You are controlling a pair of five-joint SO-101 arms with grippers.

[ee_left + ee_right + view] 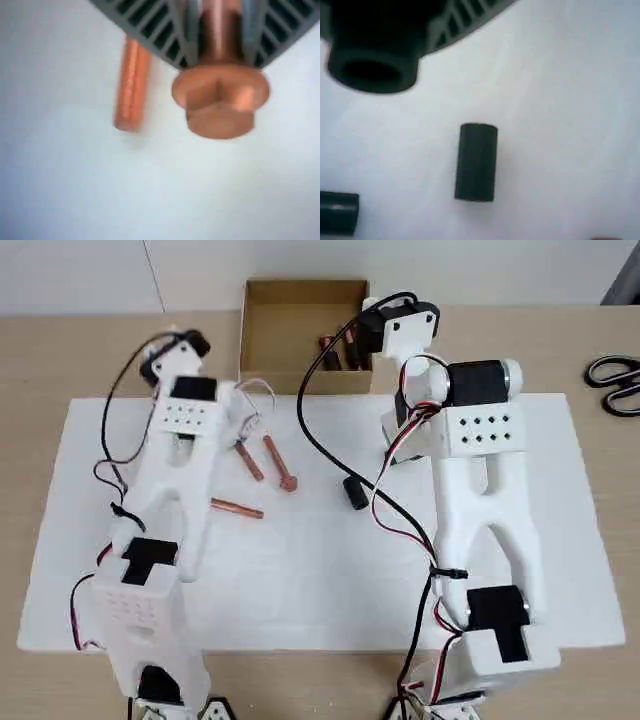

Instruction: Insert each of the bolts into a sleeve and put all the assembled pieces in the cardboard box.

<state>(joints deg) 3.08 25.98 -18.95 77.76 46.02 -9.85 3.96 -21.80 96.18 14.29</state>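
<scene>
Seen from above, both tools are hidden under their own arms. The cardboard box [248, 340] stands at the far edge of a white mat [300, 580] on the table. Dark assembled pieces [338, 350] lie in the box corner nearest the right arm, partly crossed by a black cable [312, 375].

In front of the box, toward the left arm, three copper bolts [280, 462] lie loose on the mat. A single black sleeve [355, 490] lies in front of the box, toward the right arm.

The left wrist view adds what the overhead misses. The left tool [220, 35] pinches a bolt shaft between its ribbed grey fingers, and the bolt head [220, 97] hangs just above the mat. A second shaft [132, 85] lies beside it, its far end covered by a finger.

In the right wrist view, the right tool [405, 30] grips a gripped sleeve [372, 72], blurred, open end forward. A loose sleeve [476, 162] lies on the mat below it. Another sleeve [337, 212] is cut off at the edge.
</scene>
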